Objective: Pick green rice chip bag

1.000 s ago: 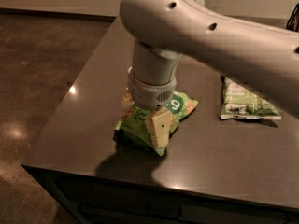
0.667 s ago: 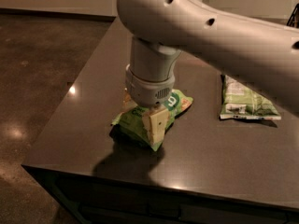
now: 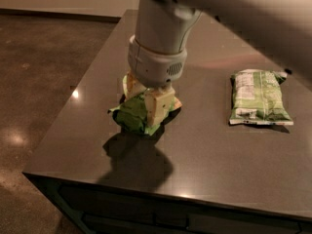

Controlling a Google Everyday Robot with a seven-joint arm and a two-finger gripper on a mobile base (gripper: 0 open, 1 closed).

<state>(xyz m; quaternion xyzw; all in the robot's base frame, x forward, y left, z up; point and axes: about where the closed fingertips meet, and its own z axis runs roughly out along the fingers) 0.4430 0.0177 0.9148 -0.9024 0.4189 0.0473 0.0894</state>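
The green rice chip bag [image 3: 130, 116] is bright lime green and crumpled, near the left-middle of the dark table [image 3: 209, 165]. My gripper [image 3: 146, 100] comes down from above and is shut on it, with one cream finger [image 3: 159, 105] pressed on its front. The bag seems to hang just above the tabletop, with its shadow below it. Most of its upper part is hidden behind the gripper and wrist.
A flatter green bag with a white nutrition label [image 3: 258, 99] lies on the table's right side. The table's left edge and front edge are close to the held bag. My large pale arm crosses the top right of the view.
The gripper has risen with the bag squeezed between its fingers. The bag lay on the table before and now seems lifted off it. The camera hasn't moved.
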